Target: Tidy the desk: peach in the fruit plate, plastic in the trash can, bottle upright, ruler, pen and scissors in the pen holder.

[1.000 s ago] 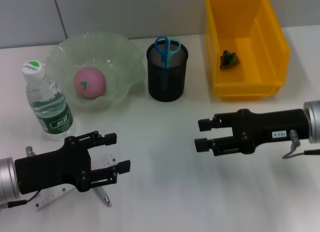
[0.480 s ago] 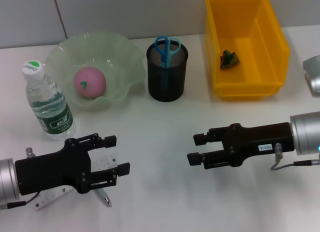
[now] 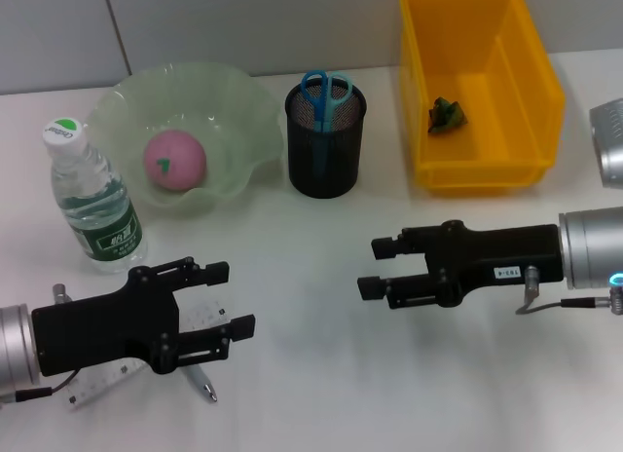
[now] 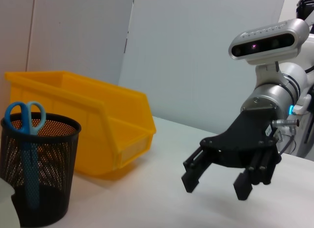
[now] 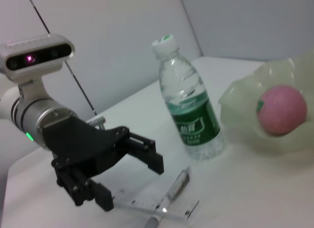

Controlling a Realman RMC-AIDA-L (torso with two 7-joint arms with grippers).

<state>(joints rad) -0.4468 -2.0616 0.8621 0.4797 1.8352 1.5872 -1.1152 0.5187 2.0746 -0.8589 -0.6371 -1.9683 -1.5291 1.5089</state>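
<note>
Head view: my right gripper reaches in level from my right side, black fingers spread apart and empty, hovering over the bare white desk. My left gripper lies low at the near left, fingers likewise parted and holding nothing, pointing toward the right one, with a wide stretch of desk between them.

Beyond my right gripper stands the yellow trash can, with a small green scrap of plastic lying inside it. Beyond my left gripper sits the pale green, wavy-rimmed fruit plate, holding the pink peach. Between plate and can, farther out than both grippers, is the black mesh pen holder, with the blue-handled scissors standing in it, handles up. The clear bottle, green label and white cap, stands upright just beyond my left gripper, beside the plate.

The clear ruler lies flat directly beneath my left gripper, and the pen lies across it, its tip poking out toward my body.
</note>
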